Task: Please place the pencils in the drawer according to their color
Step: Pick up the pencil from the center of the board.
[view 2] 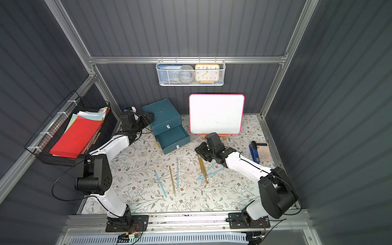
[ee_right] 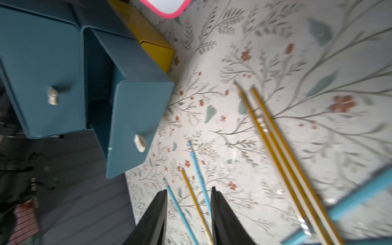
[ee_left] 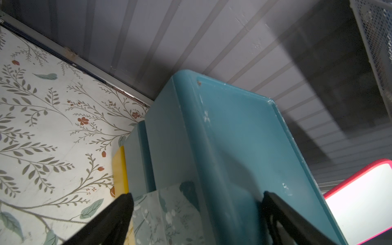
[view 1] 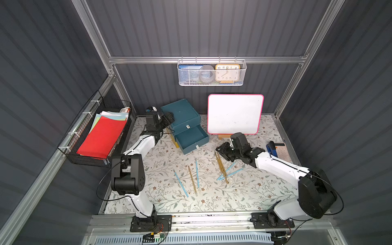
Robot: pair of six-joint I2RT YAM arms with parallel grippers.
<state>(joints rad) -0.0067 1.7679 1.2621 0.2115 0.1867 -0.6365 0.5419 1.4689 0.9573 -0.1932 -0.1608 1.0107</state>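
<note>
Four blue pencils (view 1: 180,183), several yellow pencils (view 1: 192,180)

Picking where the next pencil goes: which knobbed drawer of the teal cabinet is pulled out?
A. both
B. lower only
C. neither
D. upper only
B: in a top view the lower drawer juts forward from the teal cabinet with its inside showing, while the upper drawer sits flush.

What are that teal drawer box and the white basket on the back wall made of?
Drawer box: matte teal, probably painted wood or board, though it could be plastic. The left wrist view shows pale chips and scuffs in the paint. Basket: likely white-coated metal mesh, judging by its fine see-through perforations.
</note>
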